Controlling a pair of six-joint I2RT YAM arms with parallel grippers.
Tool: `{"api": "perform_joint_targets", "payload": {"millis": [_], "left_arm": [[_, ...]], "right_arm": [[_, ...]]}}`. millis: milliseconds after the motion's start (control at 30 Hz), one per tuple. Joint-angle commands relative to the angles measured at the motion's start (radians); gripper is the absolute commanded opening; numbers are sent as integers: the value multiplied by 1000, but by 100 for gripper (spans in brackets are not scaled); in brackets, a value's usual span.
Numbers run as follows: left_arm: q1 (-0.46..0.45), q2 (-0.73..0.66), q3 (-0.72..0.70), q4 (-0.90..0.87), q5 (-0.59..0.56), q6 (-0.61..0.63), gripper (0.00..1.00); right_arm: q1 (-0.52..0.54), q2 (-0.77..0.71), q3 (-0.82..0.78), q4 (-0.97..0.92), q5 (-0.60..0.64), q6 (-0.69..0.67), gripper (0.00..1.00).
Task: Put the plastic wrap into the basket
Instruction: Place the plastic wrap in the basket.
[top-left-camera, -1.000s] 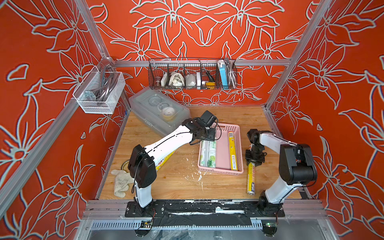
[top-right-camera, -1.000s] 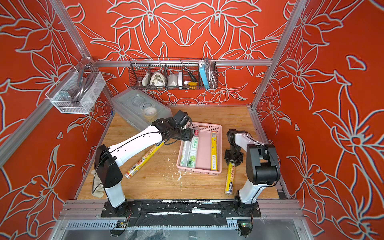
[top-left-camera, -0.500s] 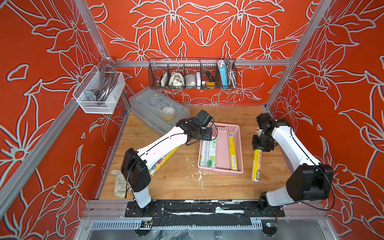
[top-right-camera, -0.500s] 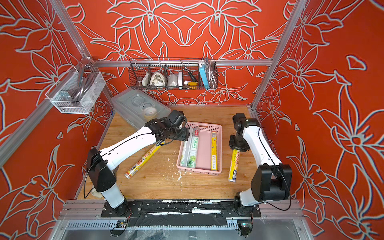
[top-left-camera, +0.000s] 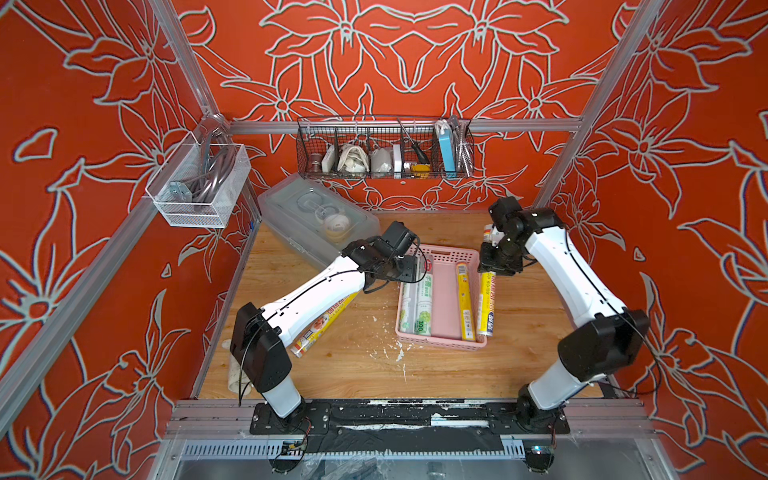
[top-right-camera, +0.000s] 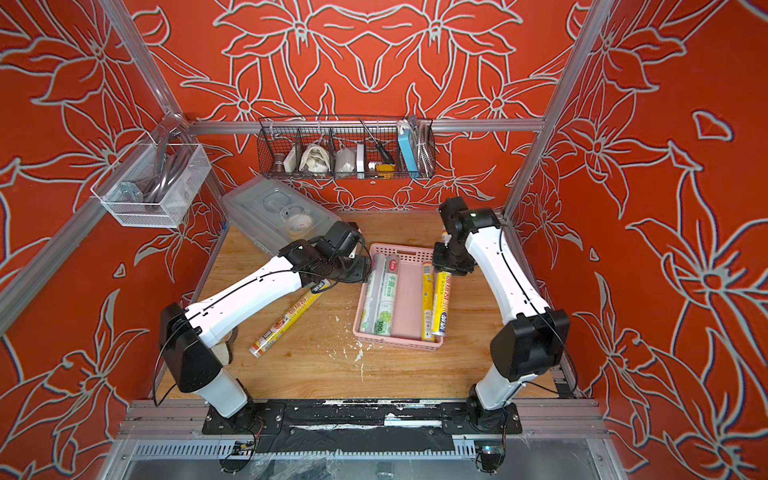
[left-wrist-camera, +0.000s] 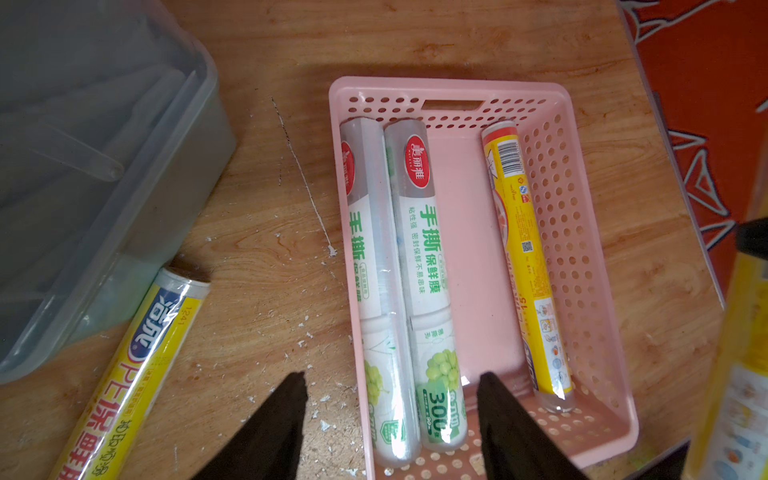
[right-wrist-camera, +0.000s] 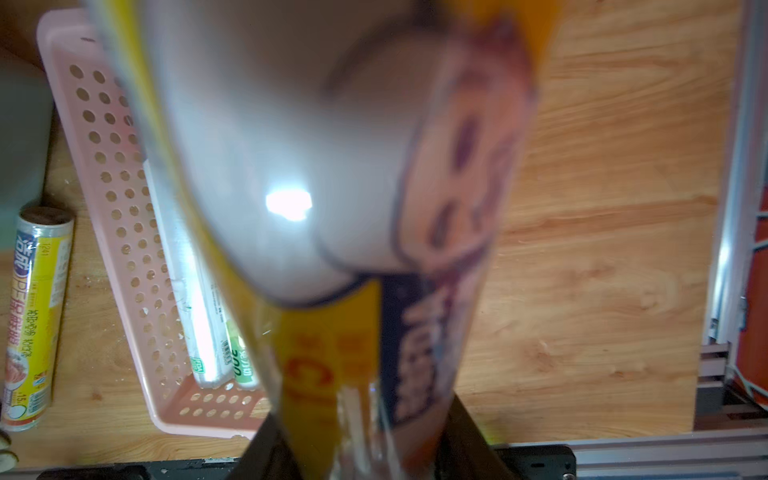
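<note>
Task status: three of the five rolls are stowed. Two white-and-green rolls (left-wrist-camera: 419, 270) are laid side by side against one long wall of the pink basket (left-wrist-camera: 469, 249). One stowed yellow roll (left-wrist-camera: 528, 266) is laid along the opposite wall, with bare floor left between them.

A fourth yellow roll (top-left-camera: 487, 303) is clamped near its far end by the right tool (top-left-camera: 494, 268). It is held lengthwise at the basket's right rim and is not yet set down; contact with the rim cannot be determined. The fifth yellow roll (top-right-camera: 286, 318) lies on the wooden surface (top-right-camera: 316, 374) left of the basket, partly covered by the left arm (top-right-camera: 249, 295). The left tool (left-wrist-camera: 390, 378) is released, with its jaws apart and empty, above the ends of the white-and-green rolls.

Two placements are judged to remain.

Legible print:
- White-and-green rolls: a red oval label "美丽雅", green "手撕保鲜膜" and "300".
- Fifth yellow roll: "PE保鲜膜" and "1241".
- Stowed yellow roll: a barcode and a QR code.
- Fourth yellow roll: blurred in the right wrist view.
</note>
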Motion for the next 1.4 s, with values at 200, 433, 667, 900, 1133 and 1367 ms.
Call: {"api": "perform_joint_targets", "payload": {"millis": [200,433,667,900,1133,1367], "left_arm": [[13,-59,-45,-14,-2,-10,66],[19,-76,-70,-3,-13,-16,66],[25,-73,-75,-5,-10,-12,66],[28,-72,-86,-5,-13,-9,66],[28,-66,-87,-5,-7,-10,66],[28,-61,-92,-3,-7,-11,66]], "right_arm": [[65,208,62,90,-70,73,26],[82,310,76,104,-77,70,26],[89,344,55,120,-74,77,27],[107,367,9,135,-70,84,27],[114,395,-14,137,-54,85,28],[121,388,-46,149,-41,92,29]]}}
